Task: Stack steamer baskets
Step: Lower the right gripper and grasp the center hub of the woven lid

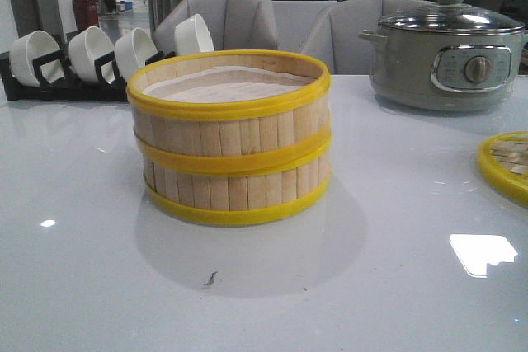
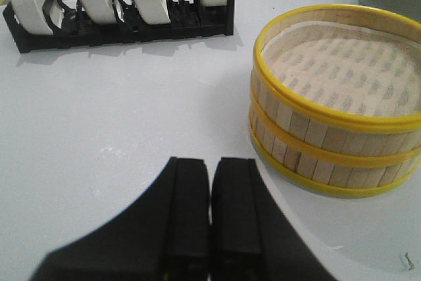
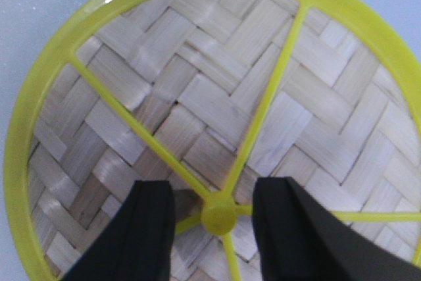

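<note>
On the white table (image 1: 99,286), two steamer baskets (image 1: 231,138) are already sitting one on the other near the middle, and the flat woven lid (image 3: 210,110) is lying well apart at the right edge. Over the lid's yellow hub (image 3: 219,217) the right gripper (image 3: 214,228) is hanging with its fingers apart, one on each side of the hub, so the lid step seems to be in hand. I think it is best to close squarely on the hub, lift the lid level, and lower it centred on the top rim. The left gripper (image 2: 210,215) is resting with fingers together, holding nothing, beside the stack. Behind are standing a rack of bowls (image 1: 91,59) and an electric pot (image 1: 450,59).
</note>
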`<state>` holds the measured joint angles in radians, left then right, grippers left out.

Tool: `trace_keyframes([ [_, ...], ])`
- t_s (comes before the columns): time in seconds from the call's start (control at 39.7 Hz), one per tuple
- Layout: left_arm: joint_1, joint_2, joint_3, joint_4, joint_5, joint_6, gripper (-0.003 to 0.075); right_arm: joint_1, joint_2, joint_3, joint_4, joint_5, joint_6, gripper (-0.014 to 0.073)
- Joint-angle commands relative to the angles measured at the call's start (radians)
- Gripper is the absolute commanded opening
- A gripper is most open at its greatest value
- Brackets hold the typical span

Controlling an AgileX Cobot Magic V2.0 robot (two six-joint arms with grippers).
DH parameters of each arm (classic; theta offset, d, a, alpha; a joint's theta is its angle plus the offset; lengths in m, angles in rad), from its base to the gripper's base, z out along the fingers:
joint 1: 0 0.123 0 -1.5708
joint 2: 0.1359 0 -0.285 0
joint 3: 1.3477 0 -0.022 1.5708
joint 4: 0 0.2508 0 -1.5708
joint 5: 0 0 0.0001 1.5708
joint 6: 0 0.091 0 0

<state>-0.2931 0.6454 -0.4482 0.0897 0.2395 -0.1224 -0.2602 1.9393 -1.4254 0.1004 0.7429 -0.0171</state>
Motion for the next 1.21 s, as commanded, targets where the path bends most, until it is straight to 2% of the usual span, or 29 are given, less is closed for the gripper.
trace_keyframes([
  [0.0, 0.002, -0.002, -0.027, 0.000, -0.085, -0.008, 0.0084, 0.001, -0.050, -0.034, 0.003, -0.003, -0.003, 0.0390],
  [1.18, 0.002, -0.002, -0.027, 0.000, -0.085, -0.008, 0.0084, 0.001, -0.045, -0.034, 0.003, -0.026, -0.003, 0.0390],
])
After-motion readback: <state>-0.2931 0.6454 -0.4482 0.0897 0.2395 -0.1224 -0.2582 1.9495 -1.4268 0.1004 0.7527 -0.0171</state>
